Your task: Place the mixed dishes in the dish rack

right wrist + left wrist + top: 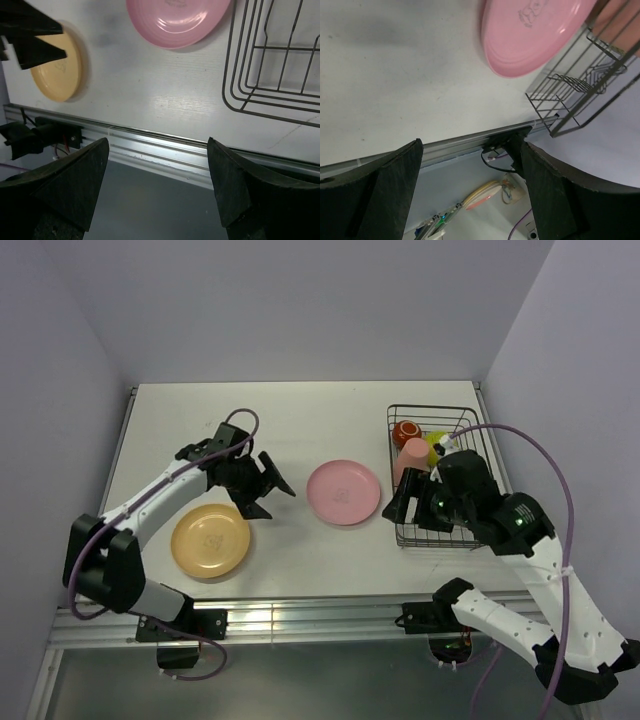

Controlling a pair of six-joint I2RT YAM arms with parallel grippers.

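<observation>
Three dishes racked, two plates left to load.
One dish rack point(430, 407) stands at the right of the table point(300, 430). One pink plate point(343, 492) and one orange plate point(210, 540) lie flat outside it. Inside sit one tumbler point(412, 462), one bowl point(438, 443) and one mug point(405, 432). The left gripper point(470, 150) and right gripper point(157, 145) both gape wide, empty.

- The right hand point(157, 146) hovers above the counter's point(150, 85) near edge, fingers point(70, 192) spread wide.
- The pink plate point(177, 20) lies straight ahead.
- The pale orange plate point(60, 70) lies ahead-left.
- The dish rack point(280, 48) sits ahead-right, just beside the pink plate.
</observation>
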